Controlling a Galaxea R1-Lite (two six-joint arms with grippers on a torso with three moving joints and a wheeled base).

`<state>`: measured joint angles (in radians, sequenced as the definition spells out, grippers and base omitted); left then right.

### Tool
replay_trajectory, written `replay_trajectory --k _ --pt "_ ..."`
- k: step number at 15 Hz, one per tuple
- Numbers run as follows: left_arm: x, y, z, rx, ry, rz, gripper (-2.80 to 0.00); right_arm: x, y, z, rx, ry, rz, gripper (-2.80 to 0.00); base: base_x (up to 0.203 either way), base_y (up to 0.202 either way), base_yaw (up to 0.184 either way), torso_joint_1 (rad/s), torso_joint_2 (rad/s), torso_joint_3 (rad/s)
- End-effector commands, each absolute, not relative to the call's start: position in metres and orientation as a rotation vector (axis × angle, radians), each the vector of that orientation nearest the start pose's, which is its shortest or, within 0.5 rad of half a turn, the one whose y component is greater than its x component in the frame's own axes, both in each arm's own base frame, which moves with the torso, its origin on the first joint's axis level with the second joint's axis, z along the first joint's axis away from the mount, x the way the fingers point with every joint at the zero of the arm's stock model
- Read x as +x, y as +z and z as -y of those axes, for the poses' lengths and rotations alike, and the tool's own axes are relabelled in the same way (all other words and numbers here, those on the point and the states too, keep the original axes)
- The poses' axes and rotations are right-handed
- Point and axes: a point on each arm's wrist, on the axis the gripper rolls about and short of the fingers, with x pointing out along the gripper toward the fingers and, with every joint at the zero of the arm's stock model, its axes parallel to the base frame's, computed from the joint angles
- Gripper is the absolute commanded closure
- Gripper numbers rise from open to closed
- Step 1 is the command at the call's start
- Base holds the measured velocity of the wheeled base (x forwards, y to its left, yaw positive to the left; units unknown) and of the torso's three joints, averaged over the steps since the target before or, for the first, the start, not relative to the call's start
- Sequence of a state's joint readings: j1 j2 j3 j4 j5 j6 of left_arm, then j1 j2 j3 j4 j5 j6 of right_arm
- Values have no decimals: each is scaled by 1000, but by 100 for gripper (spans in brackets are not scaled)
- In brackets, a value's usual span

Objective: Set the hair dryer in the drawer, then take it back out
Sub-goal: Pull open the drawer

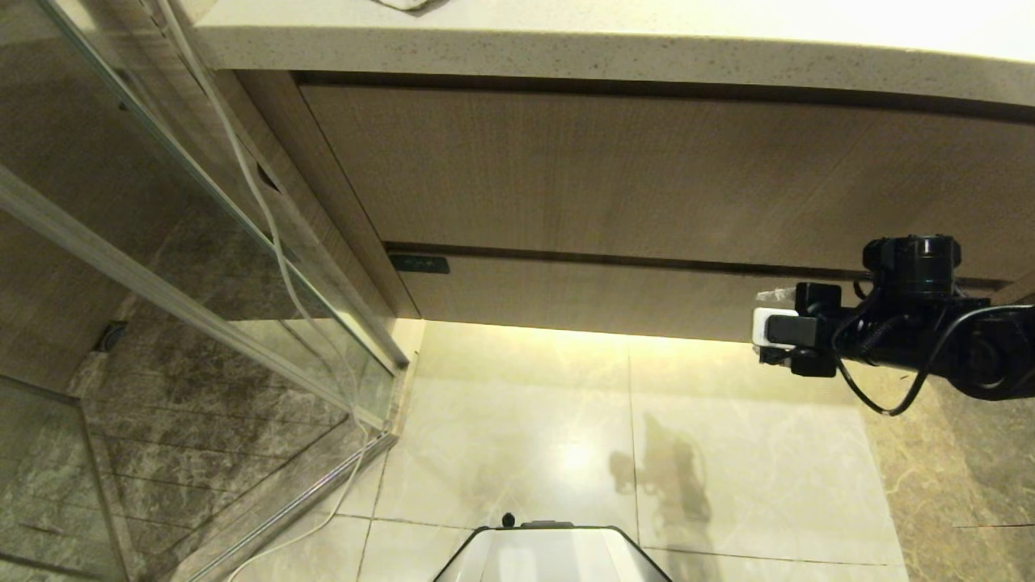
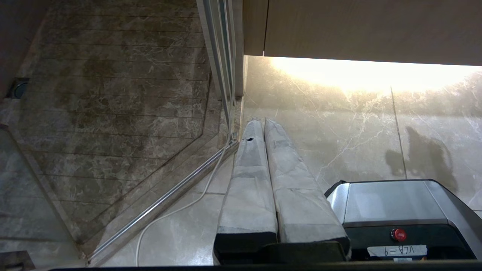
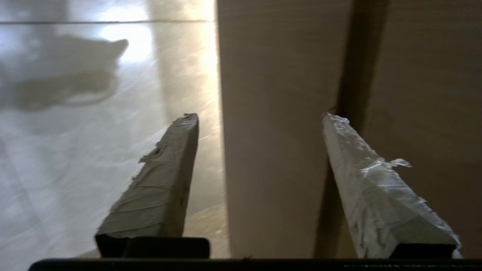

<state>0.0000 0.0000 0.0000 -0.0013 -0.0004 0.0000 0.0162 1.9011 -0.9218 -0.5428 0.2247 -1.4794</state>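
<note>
Drawer [image 1: 614,295] sits shut in the vanity; wide shallow wood-grain front under the taller panel [image 1: 647,174], long axis running side to side, small black label [image 1: 419,263] at its left end; hair dryer not visible in any view, only a white cord [image 1: 275,242] hanging down along the glass shower partition [image 1: 202,267] on the left, so where the dryer lies cannot be told, maybe up on the table [image 1: 566,40]; right tool [image 1: 764,327] is at the drawer's right end, level with the front, taped fingers [image 3: 165,188] spread apart and holding nothing; in the right wrist view the fingers straddle the drawer front, one toward the floor [image 1: 566,420] side below the lower edge, the other by the dark gap under the upper panel; contact with the wood cannot be told; right arm is clearly the nearer one; left tool [image 2: 263,128] hangs parked low over the floor beside the robot base [image 2: 395,203], fingers pressed together, empty; judgement: drawer needs opening first, pull goes straight out toward the robot, square to the front
</note>
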Motion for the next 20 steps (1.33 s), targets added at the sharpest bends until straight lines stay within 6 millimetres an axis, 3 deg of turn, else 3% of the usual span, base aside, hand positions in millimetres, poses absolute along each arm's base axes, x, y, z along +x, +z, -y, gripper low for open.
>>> replay_trajectory --k 1,13,20 --pt "-23 75 0 0 0 1 0 363 123 -12 -1415 481 -139 -280 0 0 0 0 0 0" --pt "-23 75 0 0 0 1 0 390 89 -4 -1334 396 -120 -280 0 0 0 0 0 0" --pt "-23 75 0 0 0 1 0 423 78 -3 -1271 325 -86 -280 0 0 0 0 0 0"
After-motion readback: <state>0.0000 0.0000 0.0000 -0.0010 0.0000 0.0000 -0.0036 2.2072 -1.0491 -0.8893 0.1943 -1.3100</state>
